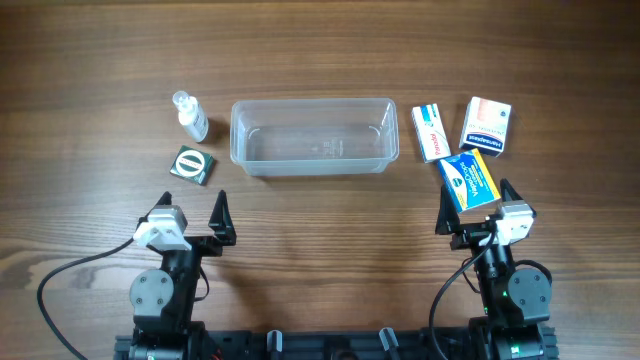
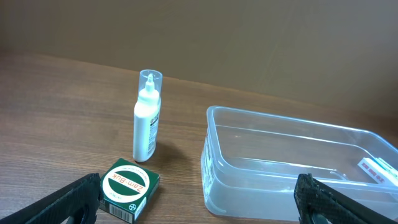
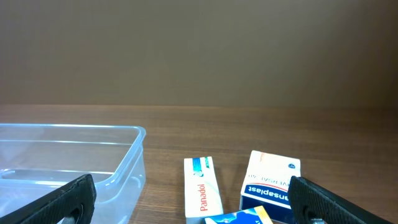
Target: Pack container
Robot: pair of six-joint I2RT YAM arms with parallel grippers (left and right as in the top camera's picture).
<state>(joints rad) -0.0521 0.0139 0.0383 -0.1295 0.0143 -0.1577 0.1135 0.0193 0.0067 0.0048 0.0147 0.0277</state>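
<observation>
The clear plastic container (image 1: pixel 312 135) stands empty at the table's middle back; it also shows in the left wrist view (image 2: pixel 292 165) and the right wrist view (image 3: pixel 68 158). A small white bottle (image 1: pixel 190 116) stands upright left of it, with a green Zam-Buk box (image 1: pixel 192 164) in front of it. To the container's right lie a white Panadol box (image 1: pixel 431 131), a Hansaplast box (image 1: pixel 486 125) and a blue-and-yellow box (image 1: pixel 470 180). My left gripper (image 1: pixel 192 212) is open and empty just in front of the green box. My right gripper (image 1: pixel 475 205) is open, right by the blue-and-yellow box.
Both arm bases sit at the table's front edge, with black cables trailing from them. The wooden table surface (image 1: pixel 320 240) stretches between the two arms.
</observation>
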